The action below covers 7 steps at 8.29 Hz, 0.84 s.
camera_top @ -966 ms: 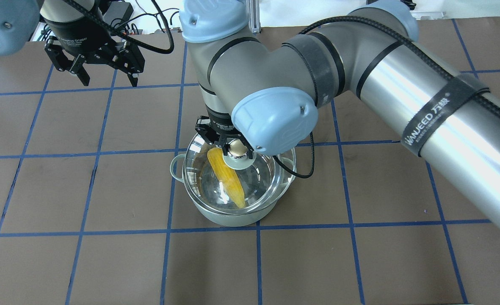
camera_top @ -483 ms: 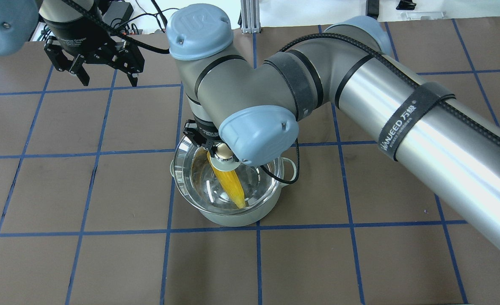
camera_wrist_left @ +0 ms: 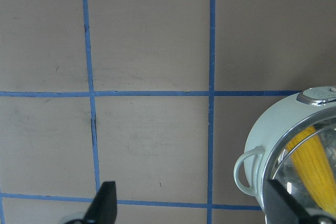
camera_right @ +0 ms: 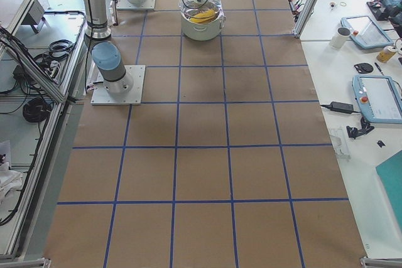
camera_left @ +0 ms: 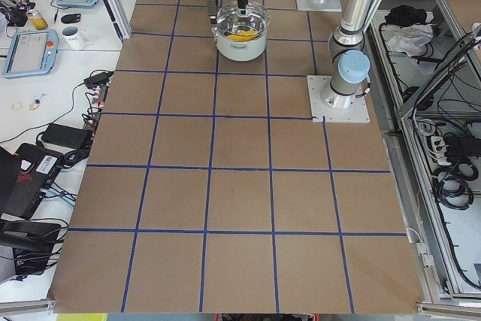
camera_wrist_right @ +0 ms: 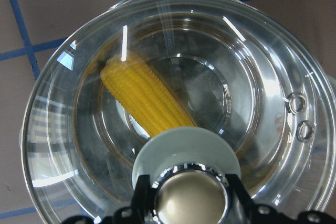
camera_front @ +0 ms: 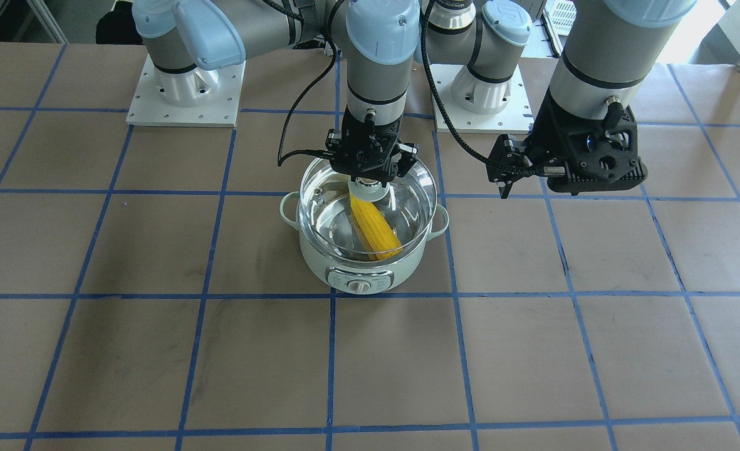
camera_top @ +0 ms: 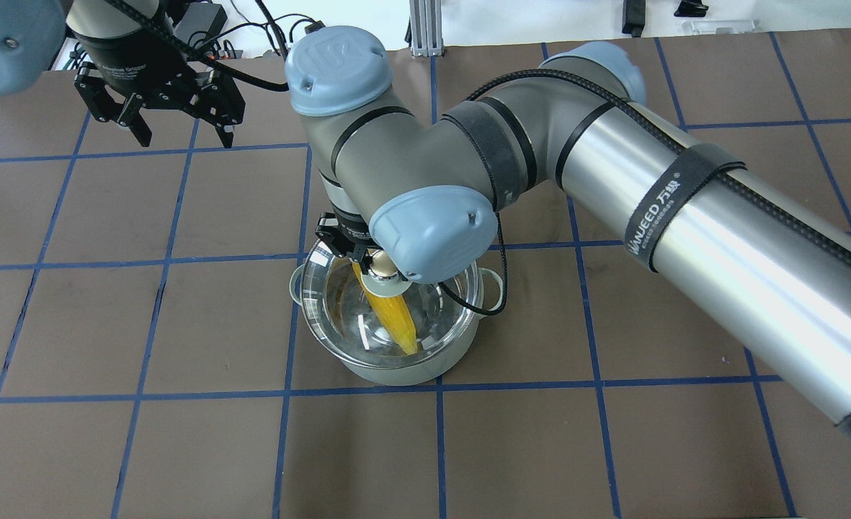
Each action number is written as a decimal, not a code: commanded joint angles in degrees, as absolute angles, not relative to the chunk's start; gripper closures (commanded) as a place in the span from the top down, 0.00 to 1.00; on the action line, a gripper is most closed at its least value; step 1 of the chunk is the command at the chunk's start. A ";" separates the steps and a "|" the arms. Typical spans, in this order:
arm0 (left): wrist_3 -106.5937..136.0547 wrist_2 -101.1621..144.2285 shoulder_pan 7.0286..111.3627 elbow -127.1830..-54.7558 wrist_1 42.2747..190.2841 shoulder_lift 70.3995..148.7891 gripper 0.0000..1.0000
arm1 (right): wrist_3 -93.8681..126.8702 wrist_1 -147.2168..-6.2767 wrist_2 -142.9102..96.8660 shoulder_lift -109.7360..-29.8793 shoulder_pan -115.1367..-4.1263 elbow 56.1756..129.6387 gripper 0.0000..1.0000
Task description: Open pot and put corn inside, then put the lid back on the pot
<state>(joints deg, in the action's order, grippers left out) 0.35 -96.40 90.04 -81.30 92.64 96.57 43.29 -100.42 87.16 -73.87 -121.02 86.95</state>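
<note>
Pot is standing on the brown tabletop. Its silver dial panel is facing the operators' side, nearest the front-facing camera. One small loop handle is sticking out at each side.

Just behind the panel, inside the steel bowl, the corn is lying at a slant. One end is reaching towards the panel side of the wall. The other is running back under the middle of the pot.

Over it, the lid is covering the pot's mouth, and the yellow ear is showing through the glass. The lid seems to be resting on the rim, though glare on the glass is making it hard to tell whether it is seated all the way round.

At the lid's centre, the right pincer is pointing straight down and clamping the gold knob, with one black finger pressing on each side of the ball. The corn is therefore lying directly below this pincer. The glass is separating the two, and the ear is stretching away from the pincer towards the panel.

Farther from the robot and off to its left, the left pincer is hanging above bare tabletop, well apart from the pot. Its fingers are spread wide and holding nothing. Farthest back, the arms' white mounting plates are sitting on the tabletop.
</note>
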 commanded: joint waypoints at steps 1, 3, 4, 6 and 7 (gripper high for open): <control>0.35 -95.20 90.09 -81.30 92.64 96.50 1.00 | 40.52 -100.46 87.45 -73.65 -120.41 88.15 0.34; 0.35 -94.22 90.17 -81.39 92.55 96.33 1.00 | 41.14 -100.55 87.18 -73.57 -120.41 88.24 0.34; 0.35 -94.13 90.09 -81.39 92.55 96.33 1.00 | 41.05 -100.55 87.36 -73.56 -120.41 88.24 0.34; 0.35 -94.13 90.00 -80.95 92.55 96.33 1.00 | 40.78 -100.81 87.63 -73.48 -120.41 88.33 0.33; 0.35 -94.04 89.91 -80.95 92.55 96.24 1.00 | 40.78 -102.03 87.54 -73.04 -120.41 88.42 0.33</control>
